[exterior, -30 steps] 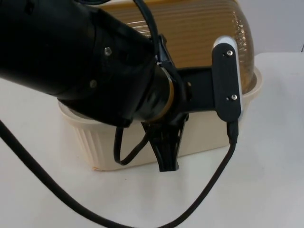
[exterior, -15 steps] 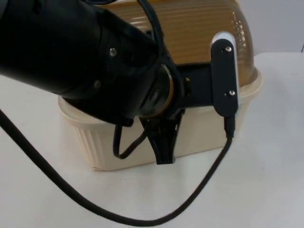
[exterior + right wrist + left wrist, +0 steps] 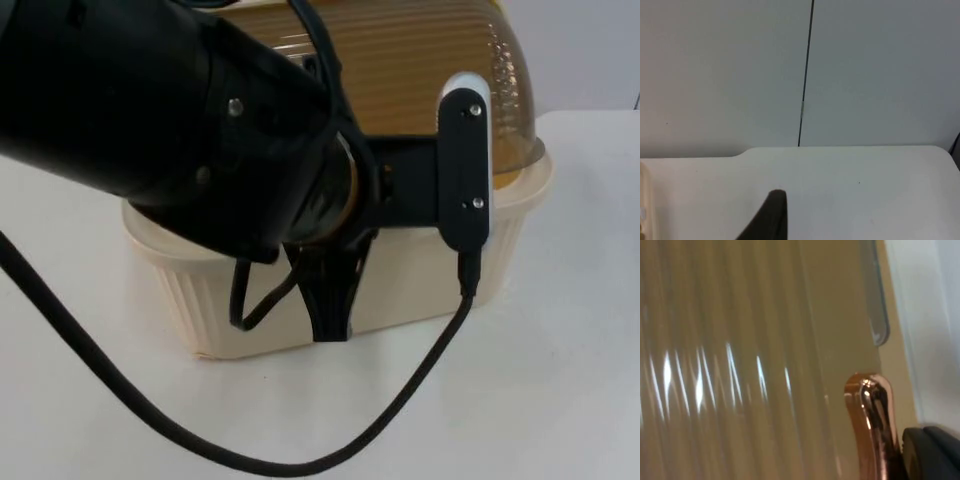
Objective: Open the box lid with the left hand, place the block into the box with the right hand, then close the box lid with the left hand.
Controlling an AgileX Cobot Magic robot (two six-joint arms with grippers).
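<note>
I see a cream box (image 3: 400,290) with fluted sides under its ribbed, translucent amber lid (image 3: 420,70). My left wrist view catches a shiny copper handle (image 3: 872,425). White table (image 3: 560,380), grey wall (image 3: 880,70).

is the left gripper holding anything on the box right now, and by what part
Yes, the lid, by its copper handle. The left gripper sits at the cream box's front wall, its fingertip beside the lid's copper handle. The right gripper holds nothing.

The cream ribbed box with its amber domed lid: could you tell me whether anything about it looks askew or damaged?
Nothing stands out. The amber ribbed domed lid sits on the cream ribbed plastic box, with the left gripper at the box's front and the copper-coloured handle intact.
</note>
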